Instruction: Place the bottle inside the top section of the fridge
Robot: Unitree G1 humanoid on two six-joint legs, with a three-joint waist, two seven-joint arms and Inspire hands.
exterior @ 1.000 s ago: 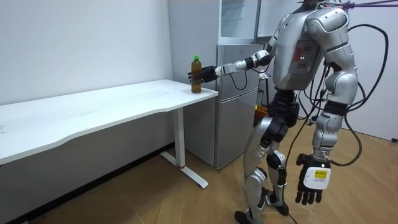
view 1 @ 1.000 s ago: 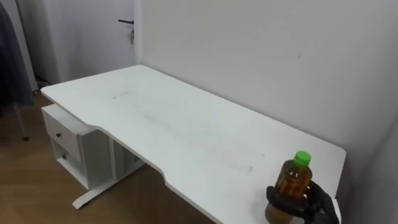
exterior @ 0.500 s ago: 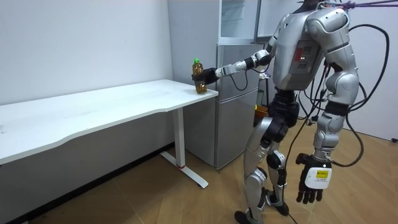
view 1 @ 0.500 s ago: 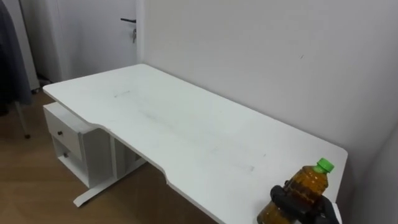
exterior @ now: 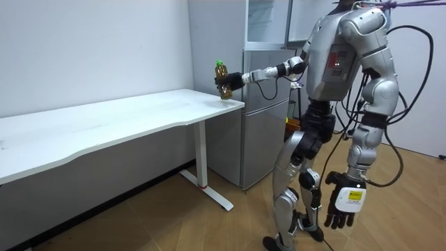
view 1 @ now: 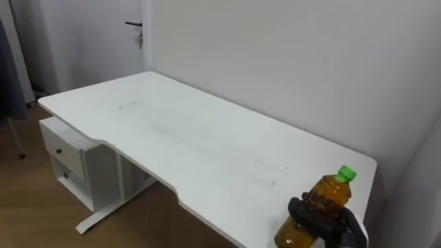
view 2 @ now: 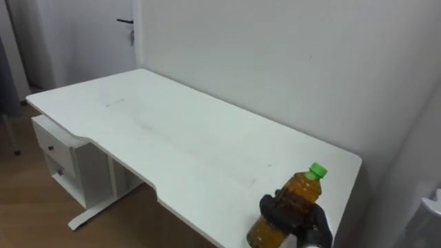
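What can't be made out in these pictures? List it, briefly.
Middle of the bottle: both eye views, wrapped by the fingers of the right hand.
Far side of the fridge: room view, behind the robot's body.
Palm of the left hand: room view, turned away from the camera.

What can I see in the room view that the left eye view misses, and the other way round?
The room view adds the grey fridge beside the table's end and the left hand hanging open at the robot's side. The left eye view adds the drawer unit under the table's far end and a door beyond it. Both share the white table and the green-capped bottle, tilted in the right hand.
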